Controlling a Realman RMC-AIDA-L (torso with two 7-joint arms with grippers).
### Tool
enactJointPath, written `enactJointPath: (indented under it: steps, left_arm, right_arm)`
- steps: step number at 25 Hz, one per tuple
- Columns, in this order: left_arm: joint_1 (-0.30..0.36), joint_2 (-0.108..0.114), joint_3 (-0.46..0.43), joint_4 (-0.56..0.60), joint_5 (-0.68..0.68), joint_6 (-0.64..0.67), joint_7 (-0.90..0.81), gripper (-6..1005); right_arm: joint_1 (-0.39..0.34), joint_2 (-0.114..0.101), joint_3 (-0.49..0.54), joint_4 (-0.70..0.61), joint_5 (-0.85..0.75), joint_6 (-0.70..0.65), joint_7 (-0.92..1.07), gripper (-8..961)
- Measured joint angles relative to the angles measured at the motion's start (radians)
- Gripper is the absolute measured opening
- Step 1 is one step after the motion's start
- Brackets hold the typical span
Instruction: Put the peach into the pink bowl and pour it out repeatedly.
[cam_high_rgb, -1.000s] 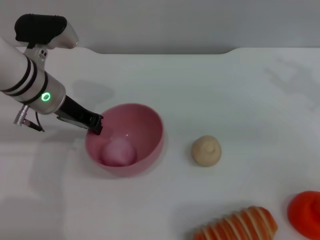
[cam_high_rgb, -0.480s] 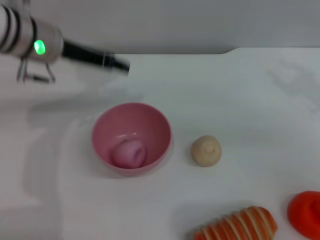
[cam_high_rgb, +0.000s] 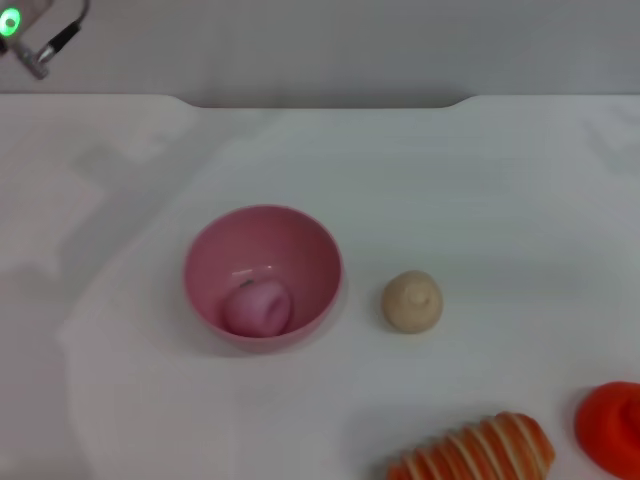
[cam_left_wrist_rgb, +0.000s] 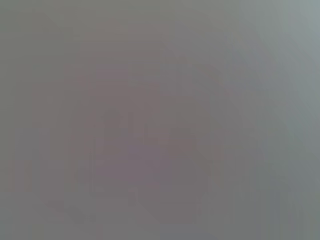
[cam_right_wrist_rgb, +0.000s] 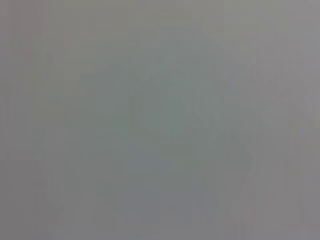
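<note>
Beige ball (cam_high_rgb: 412, 300) just beside my pink bowl (cam_high_rgb: 300, 235), striped bread (cam_high_rgb: 475, 450) and orange thing (cam_high_rgb: 611, 427) at counter (cam_high_rgb: 480, 180) edge, peach (cam_high_rgb: 256, 307) sits in bowl, my left arm (cam_high_rgb: 25, 30) far corner, end effector out of frame, state unknown.

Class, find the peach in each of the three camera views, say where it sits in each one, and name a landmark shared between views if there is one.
Head view: the peach lies inside the pink bowl, low on its near side, left of the beige ball.
Left wrist view: not in it; only a featureless grey field shows.
Right wrist view: not in it; the same blank grey.
Shared landmark: none can be made out, since only the head view shows the white table.
</note>
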Motion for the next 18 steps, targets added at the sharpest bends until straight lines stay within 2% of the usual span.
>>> enactJointPath:
  steps: [2, 4, 5, 8, 10, 12, 14, 18]
  left_arm:
    - [0.011, -0.003, 0.037, -0.162, -0.330, 0.066, 0.330, 724]
    - [0.017, -0.006, 0.090, -0.299, -0.594, 0.157, 0.597, 787]
    - [0.019, -0.007, 0.121, -0.358, -0.700, 0.198, 0.712, 819]
    - [0.035, -0.007, 0.220, -0.487, -0.940, 0.258, 1.054, 819]
    - [0.048, -0.007, 0.270, -0.538, -1.031, 0.259, 1.178, 819]
    - [0.055, -0.007, 0.296, -0.563, -1.070, 0.259, 1.216, 819]
    - [0.092, -0.007, 0.343, -0.584, -1.116, 0.258, 1.227, 819]
    - [0.149, -0.001, 0.375, -0.565, -1.114, 0.262, 1.206, 819]
  right_arm:
    - [0.002, 0.009, 0.001, 0.076, 0.112, 0.040, -0.119, 528]
    - [0.007, 0.019, 0.003, 0.164, 0.259, 0.064, -0.263, 528]
    - [0.012, 0.023, 0.003, 0.211, 0.324, 0.068, -0.335, 528]
    - [0.046, 0.026, -0.001, 0.383, 0.559, 0.060, -0.628, 528]
    - [0.069, 0.027, -0.001, 0.464, 0.663, 0.045, -0.757, 528]
    - [0.083, 0.028, -0.001, 0.523, 0.742, 0.023, -0.825, 528]
    - [0.089, 0.028, -0.001, 0.549, 0.779, 0.006, -0.840, 528]
    - [0.094, 0.028, -0.004, 0.565, 0.788, -0.009, -0.842, 528]
